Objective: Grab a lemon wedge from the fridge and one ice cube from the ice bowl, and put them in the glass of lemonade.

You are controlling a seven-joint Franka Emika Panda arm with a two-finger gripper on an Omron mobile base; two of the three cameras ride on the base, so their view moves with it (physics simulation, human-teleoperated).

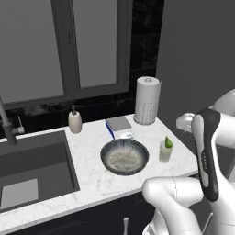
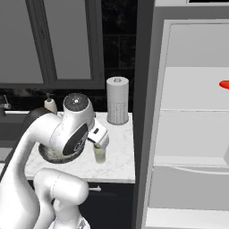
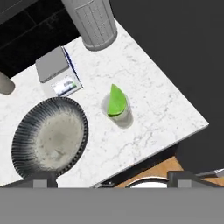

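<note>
The glass of lemonade [image 3: 118, 116] stands on the white marble counter near its right end, with the yellow-green lemon wedge [image 3: 116, 100] sticking out of its top. Both also show in the left base view, the glass [image 1: 165, 153] with the lemon wedge [image 1: 169, 142] on it. The ice bowl [image 3: 50, 138] sits just left of the glass; no ice cube can be made out on its pale speckled inside. My gripper [image 3: 113, 178] hangs open and empty high above the counter's front edge, and in the right base view the hand is over the glass [image 2: 99, 154]. The fridge [image 2: 192, 94] stands open on the right.
A paper-towel roll [image 1: 147, 100] stands behind the glass. A small grey box [image 1: 119, 125] lies behind the bowl, and a beige soap bottle [image 1: 75, 120] stands by the sink [image 1: 34, 172]. A flat red disc [image 2: 225, 84] lies on a fridge shelf.
</note>
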